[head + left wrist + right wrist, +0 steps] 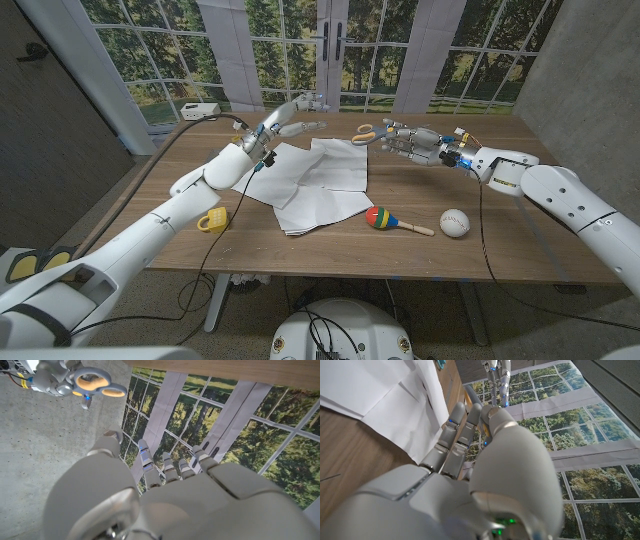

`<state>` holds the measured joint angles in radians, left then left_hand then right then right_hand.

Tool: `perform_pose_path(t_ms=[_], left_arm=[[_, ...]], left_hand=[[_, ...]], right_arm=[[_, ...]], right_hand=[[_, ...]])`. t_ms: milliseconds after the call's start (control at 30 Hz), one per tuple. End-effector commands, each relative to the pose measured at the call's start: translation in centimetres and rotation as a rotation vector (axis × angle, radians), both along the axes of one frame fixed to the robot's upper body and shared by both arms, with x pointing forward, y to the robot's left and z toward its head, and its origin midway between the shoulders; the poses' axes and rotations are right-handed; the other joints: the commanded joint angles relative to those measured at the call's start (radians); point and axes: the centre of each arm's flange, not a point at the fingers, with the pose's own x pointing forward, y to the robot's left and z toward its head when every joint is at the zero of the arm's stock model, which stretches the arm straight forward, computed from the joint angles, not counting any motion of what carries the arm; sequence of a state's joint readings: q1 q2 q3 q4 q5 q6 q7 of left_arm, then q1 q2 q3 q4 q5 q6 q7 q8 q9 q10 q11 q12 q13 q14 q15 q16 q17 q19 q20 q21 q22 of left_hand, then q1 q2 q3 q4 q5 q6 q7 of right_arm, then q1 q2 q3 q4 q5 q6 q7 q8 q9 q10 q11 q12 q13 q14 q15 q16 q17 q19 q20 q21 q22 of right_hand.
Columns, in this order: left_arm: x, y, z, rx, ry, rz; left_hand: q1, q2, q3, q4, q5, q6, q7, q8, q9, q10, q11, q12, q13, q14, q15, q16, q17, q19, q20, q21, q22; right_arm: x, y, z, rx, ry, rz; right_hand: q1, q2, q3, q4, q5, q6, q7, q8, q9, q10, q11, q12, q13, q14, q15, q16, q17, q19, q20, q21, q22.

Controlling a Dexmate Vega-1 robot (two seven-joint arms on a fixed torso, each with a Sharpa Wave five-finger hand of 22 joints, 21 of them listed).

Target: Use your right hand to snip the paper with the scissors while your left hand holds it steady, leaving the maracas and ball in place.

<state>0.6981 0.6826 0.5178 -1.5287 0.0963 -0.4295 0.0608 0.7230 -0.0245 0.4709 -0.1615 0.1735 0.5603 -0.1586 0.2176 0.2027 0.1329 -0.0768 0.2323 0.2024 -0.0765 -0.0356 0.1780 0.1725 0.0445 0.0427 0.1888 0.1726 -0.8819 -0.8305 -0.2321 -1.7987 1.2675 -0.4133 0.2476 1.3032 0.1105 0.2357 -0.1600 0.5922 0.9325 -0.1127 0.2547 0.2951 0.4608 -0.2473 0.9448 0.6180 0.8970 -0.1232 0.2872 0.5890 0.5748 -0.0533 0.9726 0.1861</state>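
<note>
While the paper [315,180] lay spread on the bench [500,250], right hand [410,142] grasped the scissors [364,134], raised just beyond the sheet's far right corner; left hand [283,119], fingers released, hovered over its far left edge, equally near.

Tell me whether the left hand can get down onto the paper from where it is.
Probably yes: the left hand hangs open above the paper's far edge, with nothing between them.
</note>
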Motion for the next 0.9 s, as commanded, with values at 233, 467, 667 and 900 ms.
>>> perform_pose_path(t_ms=[233,467,667,900], left_arm=[[-0.1,-0.8,-0.2,0.025,0.007,-0.036],[0.0,-1.3,-0.2,0.04,0.011,-0.046],[0.1,-1.6,-0.3,0.053,0.017,-0.054],[0.3,-1.7,-0.3,0.053,0.023,-0.054]], left_hand=[[0.025,0.019,-0.002,0.003,0.004,0.042,0.016,0.014,0.004,0.001,0.007,0.003,0.003,0.0,-0.008,0.004,0.001,0.007,0.004,0.002,0.0],[0.032,0.03,-0.001,0.004,0.005,0.068,0.012,0.022,0.006,0.008,0.006,0.005,0.003,0.003,-0.008,0.005,0.001,0.009,0.006,0.002,0.0],[0.037,0.035,0.0,0.003,0.005,0.073,0.013,0.023,0.006,0.009,0.005,0.005,0.003,0.004,-0.008,0.005,0.001,0.009,0.006,0.002,0.0],[0.038,0.034,-0.004,0.003,0.003,0.071,0.014,0.02,0.007,0.01,0.002,0.006,0.003,0.004,-0.011,0.005,0.001,0.009,0.003,0.002,0.0]], right_arm=[[-0.2,0.5,0.3,-0.025,-0.026,0.011],[-0.2,0.9,0.5,-0.042,-0.042,0.017],[-0.1,1.1,0.5,-0.049,-0.049,0.02],[-0.1,1.4,0.8,-0.051,-0.057,0.031]], right_hand=[[0.012,0.001,-0.006,0.003,0.007,0.008,-0.003,-0.004,0.007,0.088,0.081,0.004,0.109,0.011,-0.117,-0.009,0.002,-0.003,-0.072,0.015,-0.001],[0.013,0.001,-0.008,0.003,0.008,0.01,-0.001,-0.007,0.01,0.088,0.079,0.004,0.108,0.013,-0.117,-0.013,0.003,-0.007,-0.073,0.022,-0.002],[0.014,0.0,-0.008,0.003,0.009,0.011,0.0,-0.009,0.011,0.088,0.081,0.004,0.11,0.015,-0.117,-0.013,0.005,-0.007,-0.072,0.026,-0.002],[0.015,0.0,-0.009,0.003,0.01,0.013,0.001,-0.012,0.011,0.088,0.083,0.003,0.109,0.015,-0.117,-0.017,0.005,-0.008,-0.072,0.03,-0.003]])
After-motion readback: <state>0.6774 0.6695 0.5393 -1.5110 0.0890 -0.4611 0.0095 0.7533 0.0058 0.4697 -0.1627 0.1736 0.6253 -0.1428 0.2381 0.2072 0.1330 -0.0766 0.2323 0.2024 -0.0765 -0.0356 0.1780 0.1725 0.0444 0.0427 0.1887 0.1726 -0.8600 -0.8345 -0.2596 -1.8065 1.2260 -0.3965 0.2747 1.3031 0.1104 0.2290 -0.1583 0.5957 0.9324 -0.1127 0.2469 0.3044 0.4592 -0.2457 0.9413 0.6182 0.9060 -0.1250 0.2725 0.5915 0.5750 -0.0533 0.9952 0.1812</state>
